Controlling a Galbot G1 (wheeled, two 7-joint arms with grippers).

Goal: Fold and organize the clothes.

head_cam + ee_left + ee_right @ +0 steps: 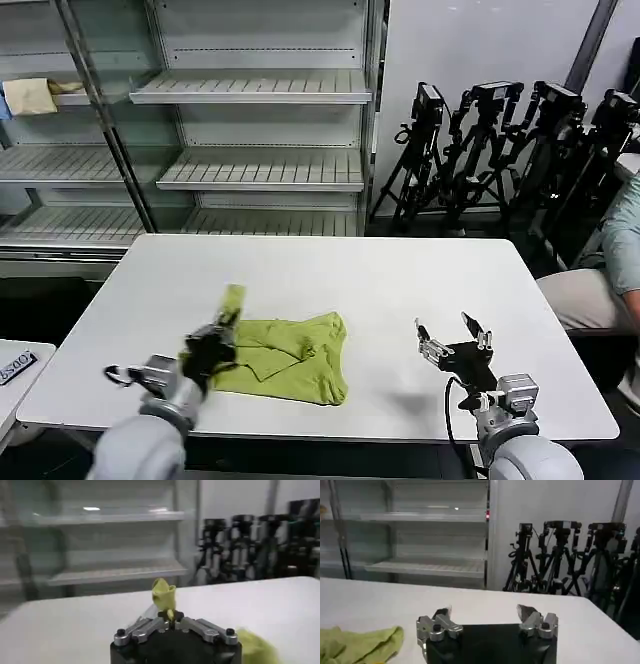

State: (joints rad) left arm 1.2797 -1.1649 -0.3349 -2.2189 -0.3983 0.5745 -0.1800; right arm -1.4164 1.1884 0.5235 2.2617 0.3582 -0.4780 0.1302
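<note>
The lime yellow-green T-shirt [290, 358] lies crumpled on the white counter [330, 280], toward the front edge and left of centre in the head view. Most of the garment rests flat in a loose, partly folded heap; one strip of fabric at its left side is lifted off the surface and stands upward.

Left end effector [222, 322]: positioned at the left edge of the T-shirt, above the counter. Its fingers are pressed together on the raised strip of fabric. In the left wrist view, the left end effector [171, 616] shows both fingers closed to a narrow point, with a small bunch of the T-shirt [164, 594] pinched between the tips and projecting beyond them. A further part of the garment is visible beside the end effector body on the counter [75, 625].

Right end effector [452, 335]: positioned over bare counter to the right of the T-shirt, well apart from it. Its fingers are spread wide and hold nothing. In the right wrist view, the right end effector [487, 615] shows both fingertips far apart above the counter [395, 600], with the T-shirt [362, 642] lying off to one side, clear of the fingers.

Behind the counter stand metal shelves [250, 130] and a row of black tripods [500, 150].
</note>
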